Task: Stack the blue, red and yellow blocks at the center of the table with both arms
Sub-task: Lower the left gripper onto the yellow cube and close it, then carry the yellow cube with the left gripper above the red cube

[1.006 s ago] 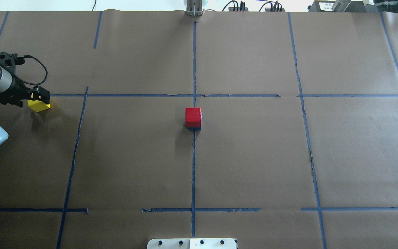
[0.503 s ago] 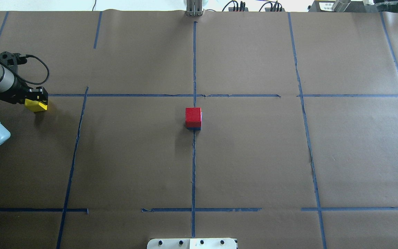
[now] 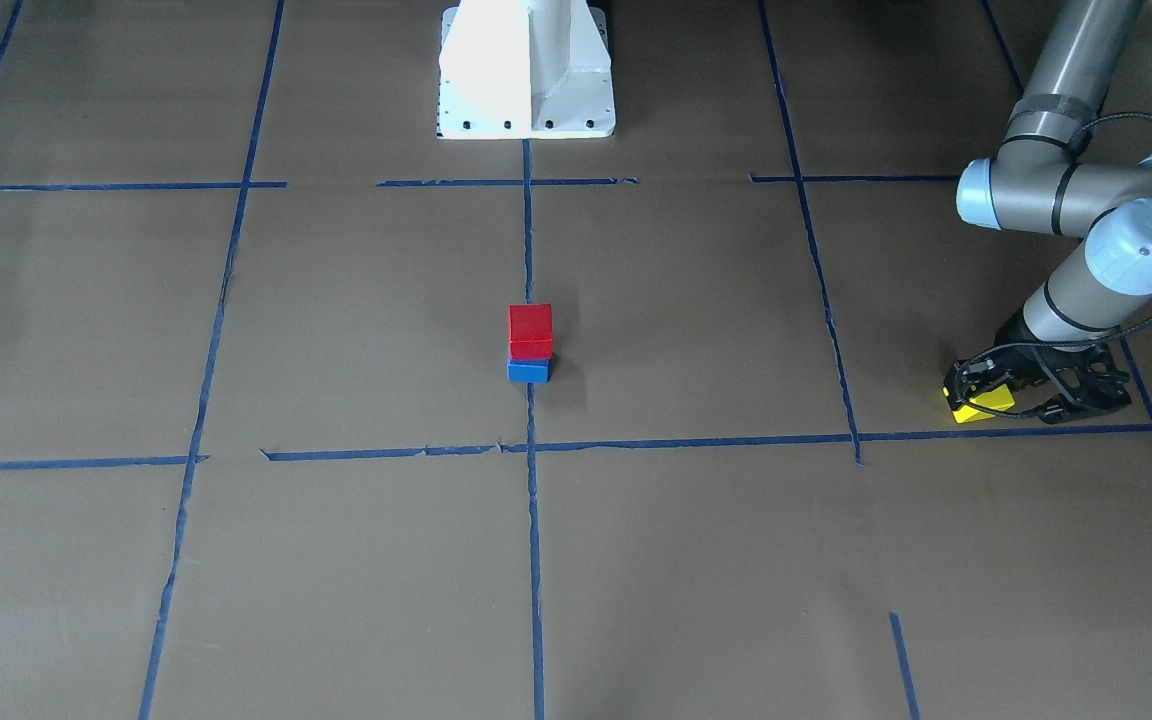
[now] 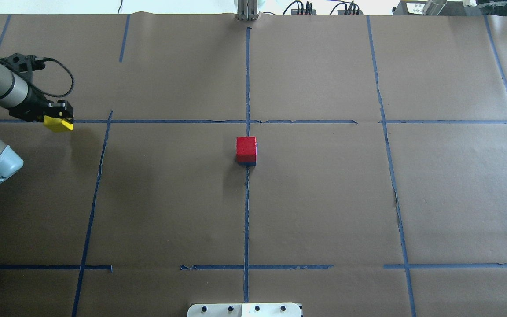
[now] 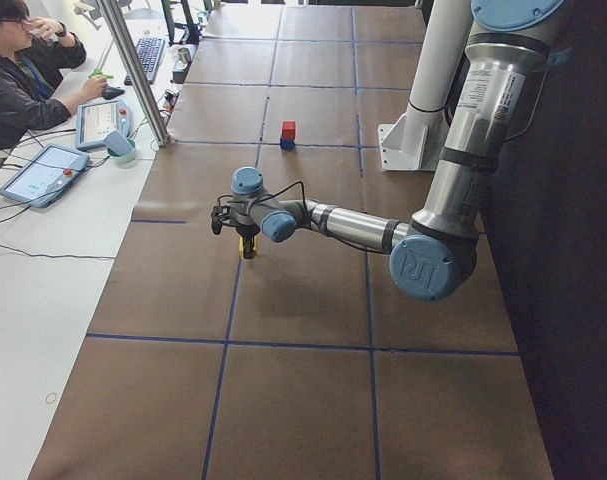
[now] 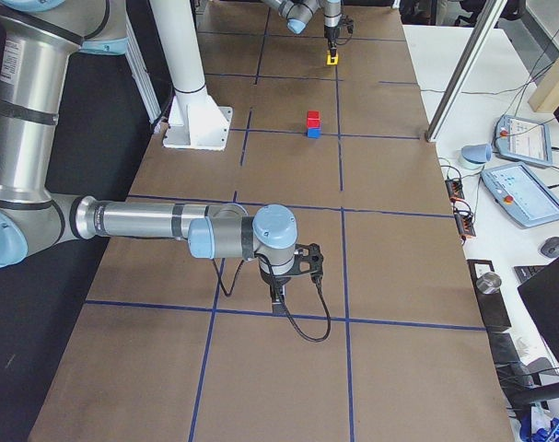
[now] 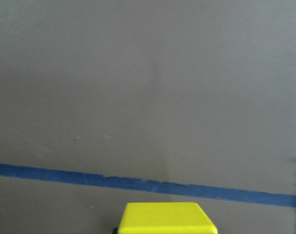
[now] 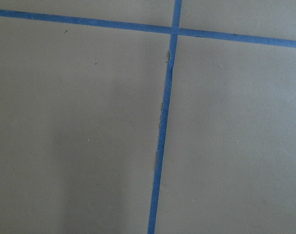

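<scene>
Centre stack: the red block [image 4: 246, 149] sits on the blue block [image 3: 527, 372], edges nearly flush, on the brown paper [image 4: 324, 198]. Well apart from that stack, toward the robot's left, the left gripper [image 4: 60, 118] pinches the yellow block [image 4: 59, 124] between its fingers; the block hangs slightly tilted beside a blue tape line [image 4: 170, 121]. Well apart from the stack on the opposite side, the right gripper [image 6: 279, 296] points down at the paper; whether its fingers are spread or pressed together cannot be told.
</scene>
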You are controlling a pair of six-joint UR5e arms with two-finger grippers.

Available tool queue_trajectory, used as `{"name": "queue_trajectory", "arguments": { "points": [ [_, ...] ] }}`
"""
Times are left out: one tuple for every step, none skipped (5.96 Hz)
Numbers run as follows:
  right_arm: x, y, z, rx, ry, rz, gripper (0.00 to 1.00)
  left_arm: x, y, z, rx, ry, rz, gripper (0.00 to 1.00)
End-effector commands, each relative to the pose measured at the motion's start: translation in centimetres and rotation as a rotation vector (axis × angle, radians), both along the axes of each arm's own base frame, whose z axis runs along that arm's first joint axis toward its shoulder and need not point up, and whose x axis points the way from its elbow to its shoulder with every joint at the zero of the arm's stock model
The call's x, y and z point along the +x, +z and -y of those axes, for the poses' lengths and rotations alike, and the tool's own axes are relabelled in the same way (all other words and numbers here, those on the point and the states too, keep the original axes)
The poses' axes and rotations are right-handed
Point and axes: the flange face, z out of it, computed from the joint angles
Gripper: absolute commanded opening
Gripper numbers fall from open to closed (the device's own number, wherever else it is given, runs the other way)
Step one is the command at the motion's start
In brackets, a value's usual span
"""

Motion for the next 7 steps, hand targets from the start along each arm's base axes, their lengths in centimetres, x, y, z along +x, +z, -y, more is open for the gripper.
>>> {"name": "queue_trajectory", "arguments": {
  "points": [
    [0.0, 0.0, 0.0, -0.001, 0.000, 0.000, 1.00, 4.1, -12.6, 1.8, 0.073, 0.030, -0.049, 0.06],
    [0.0, 0.0, 0.0, -0.001, 0.000, 0.000, 1.00, 7.2, -18.1, 1.9, 0.058, 0.065, -0.039, 0.06],
    [0.0, 0.0, 0.0, -0.001, 0.000, 0.000, 1.00, 9.6, -25.6, 1.3, 0.060, 0.084, -0.026, 0.07],
    [0.0, 0.0, 0.0, -0.002, 0.001, 0.002, 1.00, 13.3, -31.0, -0.9, 0.067, 0.095, 0.011, 0.07],
    [0.0, 0.0, 0.0, -0.001, 0.000, 0.001, 1.00, 18.9, -35.5, -4.5, 0.070, 0.098, 0.019, 0.07],
    [0.0, 0.0, 0.0, -0.002, 0.001, 0.002, 1.00, 22.4, -37.6, -6.9, 0.062, 0.100, 0.009, 0.07],
    [0.0, 0.0, 0.0, -0.002, 0.001, 0.000, 1.00, 24.3, -38.9, -7.5, 0.057, 0.106, 0.011, 0.07]
  ]
}}
